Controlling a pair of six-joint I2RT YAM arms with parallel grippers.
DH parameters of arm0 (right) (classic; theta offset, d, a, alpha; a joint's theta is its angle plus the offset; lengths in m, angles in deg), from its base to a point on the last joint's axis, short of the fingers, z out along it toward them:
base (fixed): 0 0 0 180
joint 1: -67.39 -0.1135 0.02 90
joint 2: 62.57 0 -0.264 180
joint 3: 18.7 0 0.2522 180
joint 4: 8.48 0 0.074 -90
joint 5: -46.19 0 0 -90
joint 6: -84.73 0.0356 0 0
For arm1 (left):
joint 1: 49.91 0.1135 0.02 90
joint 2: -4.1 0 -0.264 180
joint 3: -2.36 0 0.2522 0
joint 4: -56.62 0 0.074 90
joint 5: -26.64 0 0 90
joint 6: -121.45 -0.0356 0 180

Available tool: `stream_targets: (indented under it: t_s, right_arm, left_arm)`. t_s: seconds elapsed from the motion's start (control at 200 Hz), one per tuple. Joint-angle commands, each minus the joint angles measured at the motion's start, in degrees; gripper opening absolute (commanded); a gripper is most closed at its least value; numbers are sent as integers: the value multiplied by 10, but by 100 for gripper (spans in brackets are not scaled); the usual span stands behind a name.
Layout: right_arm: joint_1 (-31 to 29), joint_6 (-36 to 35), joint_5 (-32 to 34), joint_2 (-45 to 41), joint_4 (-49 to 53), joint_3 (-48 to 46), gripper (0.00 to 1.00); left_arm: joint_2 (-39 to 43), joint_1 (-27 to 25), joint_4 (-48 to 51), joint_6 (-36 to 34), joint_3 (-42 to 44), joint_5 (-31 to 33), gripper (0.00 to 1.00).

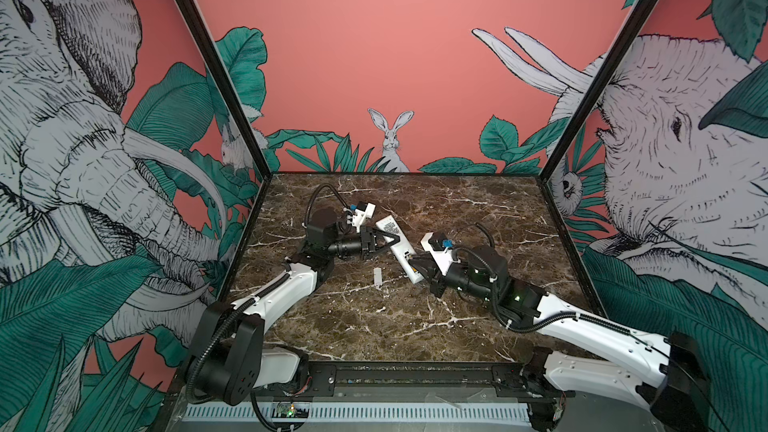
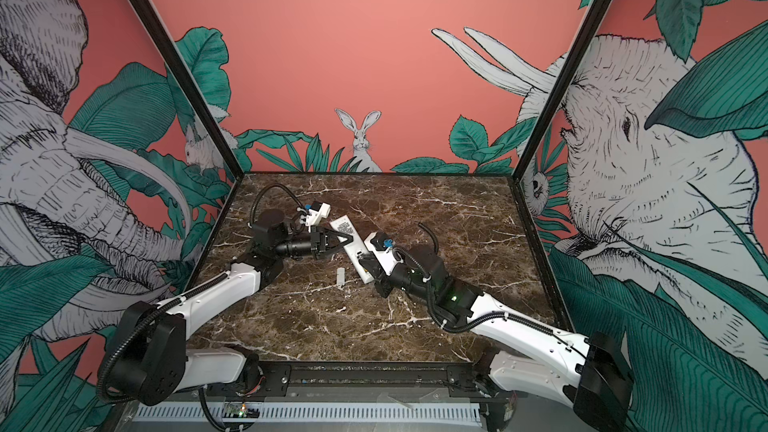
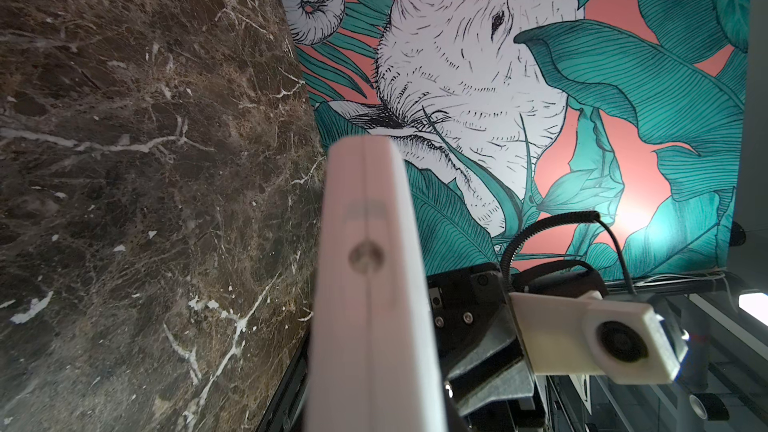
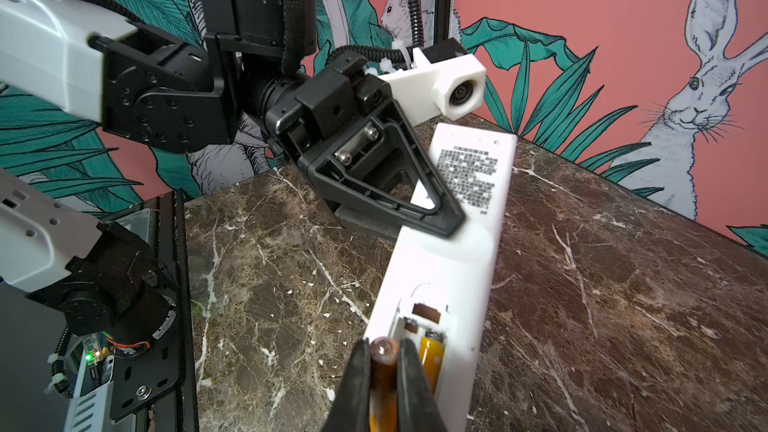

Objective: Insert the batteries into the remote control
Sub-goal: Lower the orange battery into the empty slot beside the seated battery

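Observation:
The white remote control [image 1: 395, 243] [image 2: 351, 246] is held slanted well above the marble table, printed label up [image 4: 457, 259]. My left gripper [image 1: 394, 239] [image 4: 436, 226] is shut on its middle; in the left wrist view only the remote's edge [image 3: 365, 284] shows. At the remote's near end the compartment is uncovered. One orange battery [image 4: 432, 357] lies inside it. My right gripper [image 4: 384, 353] [image 1: 415, 268] is shut on a second orange battery [image 4: 382, 371], held lengthwise at the compartment's mouth beside the seated one.
A small loose white cover [image 1: 377, 277] [image 2: 341, 277] lies on the marble table [image 1: 374, 326] just left of the right gripper. Patterned walls close in the table on three sides, and a black rail [image 1: 415, 371] runs along its front edge.

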Motion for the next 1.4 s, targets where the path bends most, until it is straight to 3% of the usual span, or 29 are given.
stream_targets:
  t_s: [0.0,0.165,0.45,0.79,1.185,1.395]
  right_arm:
    - [-3,8,5,0,16,-11,11]
    - [-3,11,11,8,15,-5,19]
    - [-4,7,15,8,17,4,24]
    - [-3,32,31,-4,68,42,34]
    - [-3,78,57,88,219,154,33]
    - [-4,84,43,118,249,179,30]
  left_arm:
    - [34,10,-33,2,-6,-4,0]
    - [36,10,-20,-9,-11,-3,0]
    - [37,11,5,-28,-16,-2,0]
    - [49,11,148,-161,-31,14,0]
    - [55,11,178,-225,-17,40,0]
    - [50,11,177,-236,-13,42,0]
